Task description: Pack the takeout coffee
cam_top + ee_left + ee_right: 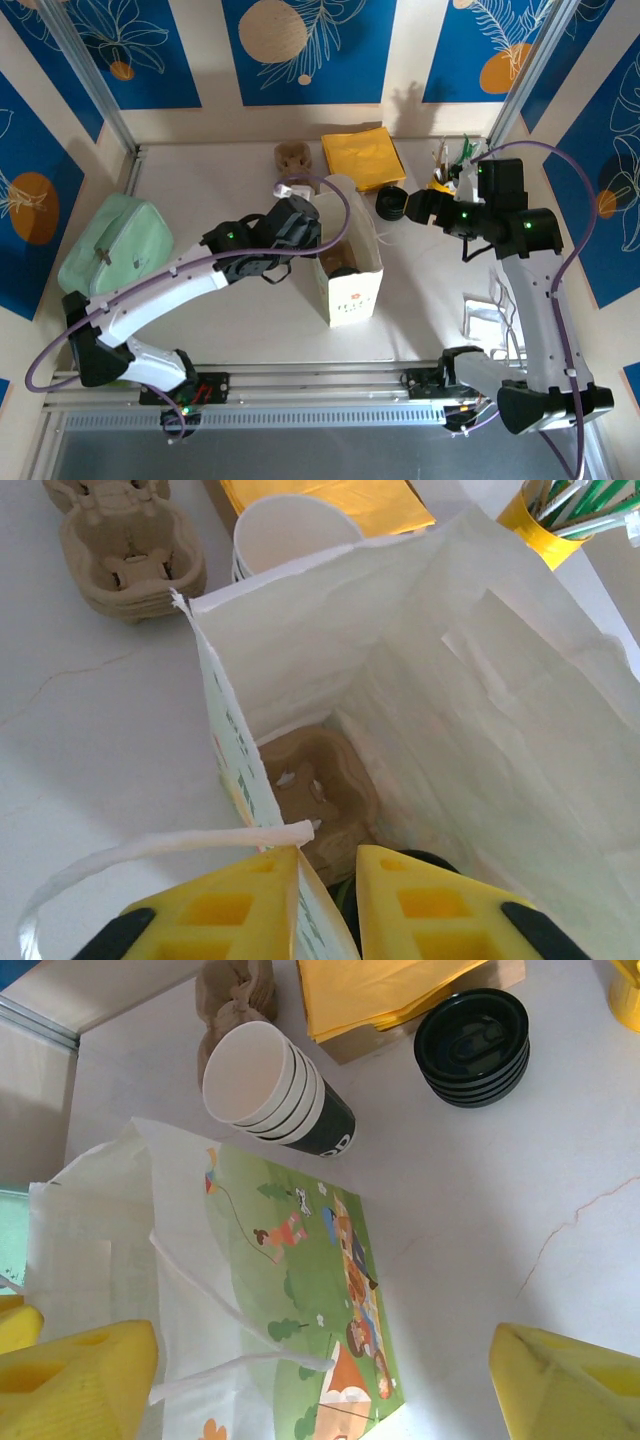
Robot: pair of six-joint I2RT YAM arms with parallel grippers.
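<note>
Two pincers are flanking the paper bag, and the left arm is sitting much the nearer to its mouth. The left pincer is straddling the bag's near wall just under the looping handle. Its fingers are standing almost together with the paper between them, but I cannot tell whether they are pinching it.

Straight below that pincer, a cardboard carrier is lying flat on the floor of the bag. Beside it a dark rounded shape is peeking out between the fingers. That is possibly the black lid of the takeout coffee, standing upright with its long axis pointing up at the opening, though the view is too cramped to be sure.

The right pincer is hanging spread wide and holding nothing, off the bag's printed side. The stack of lidless cups and the pile of lids are lying on the counter beyond it.
</note>
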